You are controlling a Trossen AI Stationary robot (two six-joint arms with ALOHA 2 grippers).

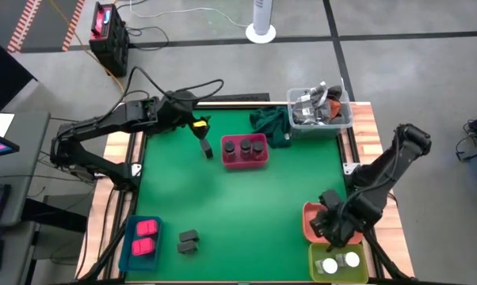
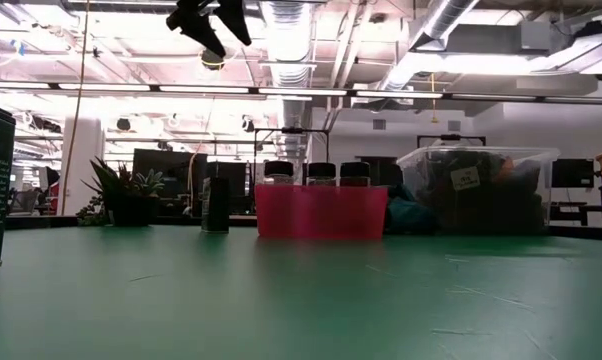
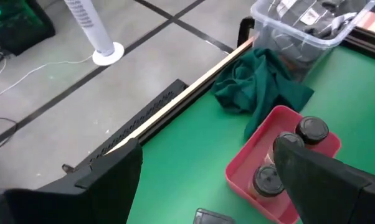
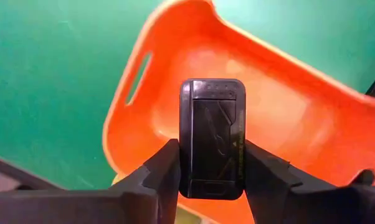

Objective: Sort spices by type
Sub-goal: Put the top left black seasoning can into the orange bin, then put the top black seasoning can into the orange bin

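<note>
I judge the sorting to be a bit more than half done. The pink tray (image 1: 258, 159) near the far side of the table holds three dark brown jars (image 1: 246, 147). The blue tray (image 1: 130, 241) at the near left corner holds two pink packets (image 1: 146, 237). The green tray (image 1: 314, 255) at the near right corner holds two white-capped jars (image 1: 339, 262). The orange tray (image 4: 281, 99) beside it looks empty to me.

My right gripper (image 4: 210, 171) is clenched on a dark grey box (image 4: 212, 137) and holds it upright just above the orange tray, so this box is not yet put down. Two more dark grey boxes (image 1: 188, 241) lie on the mat just beside the blue tray, and one more dark container (image 1: 205, 147) stands alone just left of the pink tray. These three are still to sort, I think.

My left gripper (image 3: 206, 180) hangs released, jaws wide, above the far left part of the table, holding nothing.

The surface is a green mat (image 1: 238, 206) on a wooden table. At the far edge there are a crumpled green cloth (image 1: 269, 123) and a clear tub (image 1: 322, 111) with grey clutter. Beyond the table I see a grey floor with dark lines, a white fan base (image 1: 261, 32) and a black case (image 1: 108, 36) with cables. The low view shows an open hall with ceiling pipes and potted plants (image 2: 126, 195).
</note>
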